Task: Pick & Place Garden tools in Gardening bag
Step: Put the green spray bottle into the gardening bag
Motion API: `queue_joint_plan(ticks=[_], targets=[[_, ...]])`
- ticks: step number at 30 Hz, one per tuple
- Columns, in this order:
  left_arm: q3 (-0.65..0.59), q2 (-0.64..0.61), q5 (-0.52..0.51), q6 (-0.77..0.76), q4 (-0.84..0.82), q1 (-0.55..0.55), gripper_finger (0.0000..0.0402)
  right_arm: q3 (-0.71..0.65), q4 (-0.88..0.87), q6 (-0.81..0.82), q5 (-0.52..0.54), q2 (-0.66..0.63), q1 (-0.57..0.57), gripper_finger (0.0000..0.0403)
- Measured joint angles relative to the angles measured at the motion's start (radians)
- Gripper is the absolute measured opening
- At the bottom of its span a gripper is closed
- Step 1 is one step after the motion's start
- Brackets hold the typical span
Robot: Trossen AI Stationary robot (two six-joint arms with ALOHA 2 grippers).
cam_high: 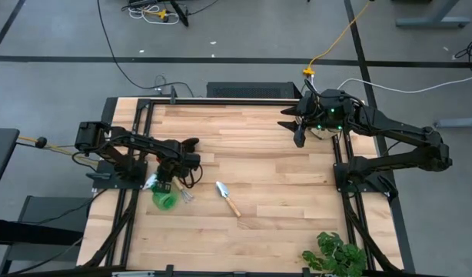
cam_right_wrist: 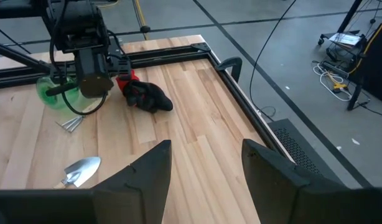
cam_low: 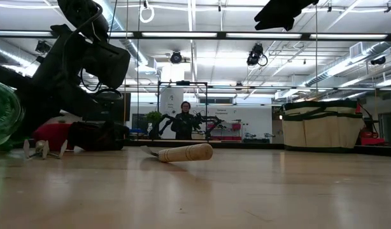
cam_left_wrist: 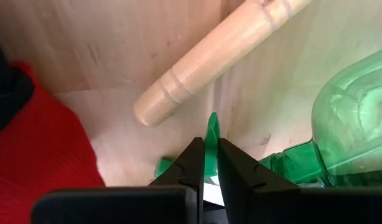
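Observation:
The green spray bottle (cam_high: 165, 199) lies on its side near the table's left edge, and my left gripper (cam_left_wrist: 209, 163) is shut on a thin green part at its head. Beside it lie the wooden-handled rake (cam_left_wrist: 209, 56) and the red-and-black glove (cam_right_wrist: 144, 96). The trowel (cam_high: 228, 198) rests flat at mid-table. The beige gardening bag (cam_low: 321, 124) stands beyond the table, seen at the right of the low view. My right gripper (cam_right_wrist: 206, 168) hangs open high over the far right part of the table, with nothing between its fingers. My left gripper pinches a thin green tab at the spray bottle's head (cam_left_wrist: 211, 132) between its two fingers. The fingers come from above, pointing steeply down. The bottle's clear green body (cam_left_wrist: 359, 118) lies on the table beside the fingers.
A leafy green plant (cam_high: 336, 254) stands at the near right corner. Black frame rails (cam_high: 344, 161) run along both sides of the table. Bare wood lies between the trowel and the right rail. A person stands in the room beyond the table.

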Motion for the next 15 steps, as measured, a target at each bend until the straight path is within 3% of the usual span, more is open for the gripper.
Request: queue_joint_plan(ticks=[15], targets=[[0.072,-0.004,0.021,-0.001,-0.061,0.000,0.0032,0.000,0.001,0.000,0.000,0.000,0.000,0.0196]])
